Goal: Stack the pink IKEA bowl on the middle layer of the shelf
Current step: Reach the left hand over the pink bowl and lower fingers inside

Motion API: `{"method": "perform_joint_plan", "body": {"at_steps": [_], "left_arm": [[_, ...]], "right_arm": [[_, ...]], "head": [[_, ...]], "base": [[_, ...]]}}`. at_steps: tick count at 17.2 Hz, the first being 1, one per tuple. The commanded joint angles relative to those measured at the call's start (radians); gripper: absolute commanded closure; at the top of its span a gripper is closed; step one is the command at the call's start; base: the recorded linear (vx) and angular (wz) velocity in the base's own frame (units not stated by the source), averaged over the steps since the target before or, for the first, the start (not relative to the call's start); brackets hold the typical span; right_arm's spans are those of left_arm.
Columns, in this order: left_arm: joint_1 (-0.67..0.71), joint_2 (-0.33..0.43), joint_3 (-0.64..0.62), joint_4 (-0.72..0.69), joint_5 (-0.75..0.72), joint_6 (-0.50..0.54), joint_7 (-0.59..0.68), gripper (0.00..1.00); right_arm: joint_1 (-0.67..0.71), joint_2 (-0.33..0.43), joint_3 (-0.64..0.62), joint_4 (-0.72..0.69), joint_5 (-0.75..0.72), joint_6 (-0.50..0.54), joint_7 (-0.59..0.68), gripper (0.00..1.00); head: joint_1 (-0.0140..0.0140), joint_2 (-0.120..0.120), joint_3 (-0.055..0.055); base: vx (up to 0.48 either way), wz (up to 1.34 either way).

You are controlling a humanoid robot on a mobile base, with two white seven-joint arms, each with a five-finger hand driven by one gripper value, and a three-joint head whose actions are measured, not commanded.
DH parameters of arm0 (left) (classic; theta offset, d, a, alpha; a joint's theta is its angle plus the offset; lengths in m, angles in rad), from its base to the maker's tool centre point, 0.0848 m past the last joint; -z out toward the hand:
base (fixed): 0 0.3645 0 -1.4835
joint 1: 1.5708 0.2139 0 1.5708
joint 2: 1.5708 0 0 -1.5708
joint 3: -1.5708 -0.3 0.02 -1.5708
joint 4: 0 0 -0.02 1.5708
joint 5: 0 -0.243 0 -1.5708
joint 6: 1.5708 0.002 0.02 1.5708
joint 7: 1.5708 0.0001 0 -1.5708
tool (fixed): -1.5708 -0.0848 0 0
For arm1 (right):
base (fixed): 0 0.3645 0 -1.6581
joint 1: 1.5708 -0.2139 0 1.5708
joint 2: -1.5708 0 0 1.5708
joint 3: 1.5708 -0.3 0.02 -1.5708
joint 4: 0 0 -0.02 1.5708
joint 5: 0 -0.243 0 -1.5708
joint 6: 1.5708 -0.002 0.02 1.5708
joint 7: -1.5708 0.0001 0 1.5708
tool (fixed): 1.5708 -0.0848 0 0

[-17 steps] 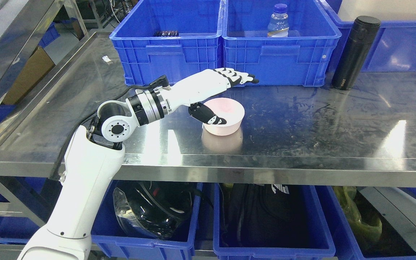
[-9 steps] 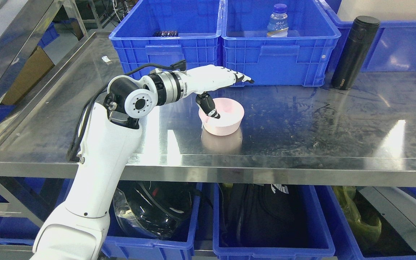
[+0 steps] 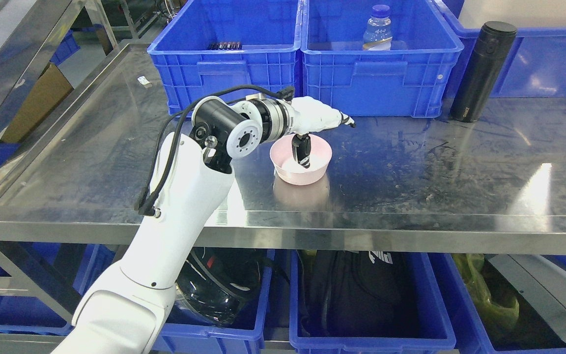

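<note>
Steel shelf point(image 3: 410, 196), mid-level: pink bowl point(image 3: 301, 169) upright near front edge. Left hand point(image 3: 320, 123) over its rim, thumb inside, fingers stretched past (grip unclear, possibly loose). Blue bins point(image 3: 307, 69) behind.

Bright, sharp picture; overhead light throws white glare patches on the steel shelf point(image 3: 460, 162).

Single head view, looking steeply down and forward from close range across the steel shelf point(image 3: 410, 162) toward blue bins point(image 3: 302, 54) behind.
</note>
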Motion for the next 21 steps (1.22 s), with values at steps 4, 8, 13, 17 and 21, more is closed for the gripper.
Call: {"method": "perform_joint_plan", "body": {"at_steps": [4, 8, 13, 17, 21], "left_arm": [[-0.023, -0.012, 0.023, 0.178, -0.039, -0.016, -0.002, 0.05], [-0.008, -0.015, 0.034, 0.202, -0.039, -0.031, -0.002, 0.05], [0.009, -0.021, 0.033, 0.203, -0.039, -0.033, -0.003, 0.09], [0.049, -0.027, 0.042, 0.209, -0.038, -0.033, -0.003, 0.14], [0.014, -0.039, 0.074, 0.188, -0.035, -0.025, -0.003, 0.14]], "right_arm": [[0.005, -0.017, 0.0, -0.017, 0.0, -0.001, 0.001, 0.0], [0.005, -0.017, 0.0, -0.017, 0.0, -0.001, 0.001, 0.0], [0.005, -0.017, 0.0, -0.017, 0.0, -0.001, 0.001, 0.0], [0.005, -0.017, 0.0, -0.017, 0.0, -0.001, 0.001, 0.0], [0.005, -0.017, 0.0, -0.017, 0.0, -0.001, 0.001, 0.0]], "head": [[0.0, 0.0, 0.0], [0.0, 0.0, 0.0], [0.0, 0.0, 0.0], [0.0, 0.0, 0.0], [0.0, 0.0, 0.0]], "base": [[0.0, 0.0], [0.0, 0.0], [0.0, 0.0], [0.0, 0.0], [-0.001, 0.0]]}}
